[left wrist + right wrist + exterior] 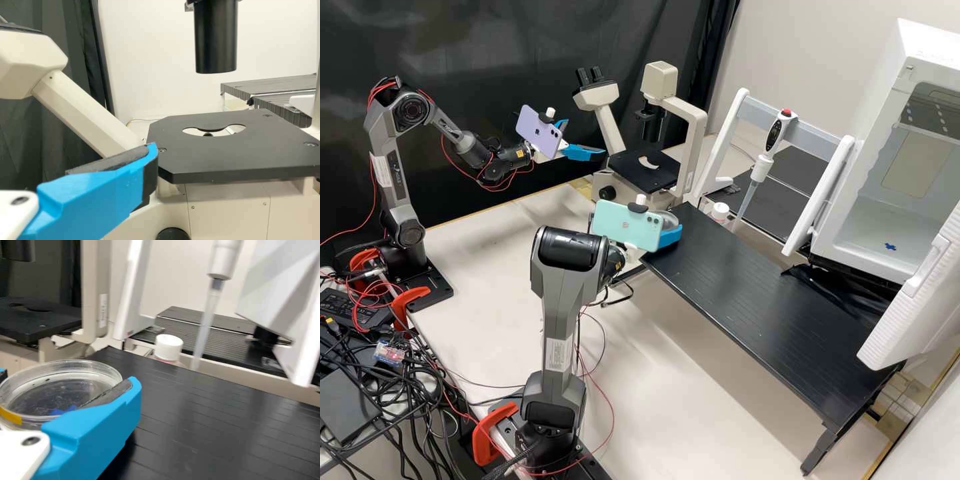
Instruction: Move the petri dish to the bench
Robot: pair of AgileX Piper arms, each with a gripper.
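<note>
While the right gripper point(672, 227) has its two blue fingers closed on opposite sides of a clear, round, shallow plastic petri dish point(62, 385), it sits at the microscope end of a black, ridged platform point(773, 320); whether the dish is clear of that surface I cannot tell. High view gives the dish as a small glassy curve behind the nearer finger, but right wrist view adds a yellow patch on its side and a bit of blue low down. Beyond that gripper are a white-capped bottle point(169, 347) and a white-and-grey pipette point(773, 137) on a rack, its tip pointing down. The left gripper point(585, 139) is empty, its fingers parted partway, near a cream microscope point(607, 123); left wrist view brings out the flat black stage point(225, 155) just past one finger, with an opening in it.
</note>
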